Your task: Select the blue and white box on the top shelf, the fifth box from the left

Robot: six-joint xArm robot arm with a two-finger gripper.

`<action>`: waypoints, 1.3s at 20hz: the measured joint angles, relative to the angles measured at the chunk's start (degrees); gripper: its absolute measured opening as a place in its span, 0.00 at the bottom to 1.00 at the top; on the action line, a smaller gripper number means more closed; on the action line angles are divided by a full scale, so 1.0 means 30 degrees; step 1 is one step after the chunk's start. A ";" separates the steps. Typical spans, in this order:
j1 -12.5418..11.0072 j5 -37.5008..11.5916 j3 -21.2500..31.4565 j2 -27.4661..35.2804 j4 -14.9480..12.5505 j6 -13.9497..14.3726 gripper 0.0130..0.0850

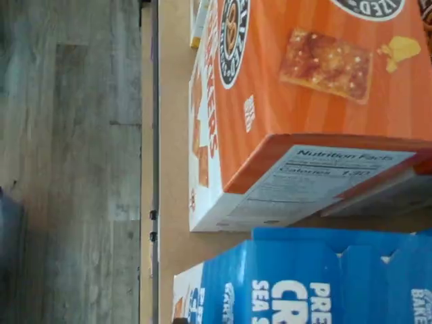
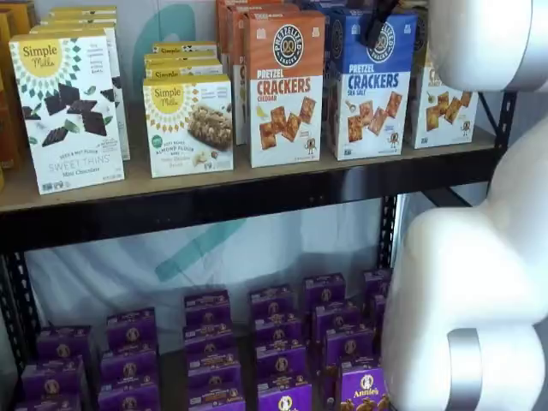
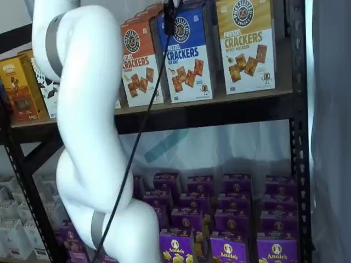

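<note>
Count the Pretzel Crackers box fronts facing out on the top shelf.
3: the orange cheddar box, the blue and white box beside it, and the yellow-topped box at the end. More stand behind each; the arm may hide others.

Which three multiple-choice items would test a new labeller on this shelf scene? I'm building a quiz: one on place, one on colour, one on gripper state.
1. The blue and white box stands:
A. between the orange cheddar box and the yellow-topped cracker box
B. on the bottom shelf
C. on the floor

2. The Annie's boxes below are:
A. green
B. purple
C. red

3. The gripper fingers are:
A. plainly open
B. closed on the orange box
C. impossible to judge

Key: 1 A, neighbours flank it on the top shelf; 2 B, purple fronts; 3 C, only a dark sliver shows.
</note>
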 joint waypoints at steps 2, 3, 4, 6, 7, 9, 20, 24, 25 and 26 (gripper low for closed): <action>0.0067 0.0147 -0.0058 0.0050 -0.0170 0.0010 1.00; 0.0091 0.0167 -0.0043 0.0050 -0.0221 0.0013 1.00; 0.0135 0.0090 0.0065 -0.0001 -0.0292 0.0014 1.00; 0.0207 -0.0032 0.0233 -0.0080 -0.0391 0.0018 1.00; 0.0237 -0.0040 0.0266 -0.0085 -0.0431 0.0025 1.00; 0.0291 0.0078 0.0223 -0.0032 -0.0514 0.0051 1.00; 0.0217 0.0737 -0.0195 0.0208 -0.0346 0.0118 0.89; 0.0194 0.0682 -0.0160 0.0138 -0.0334 0.0109 0.83; 0.0202 0.0640 -0.0132 0.0106 -0.0357 0.0108 0.83; 0.0208 0.0611 -0.0113 0.0081 -0.0364 0.0108 0.83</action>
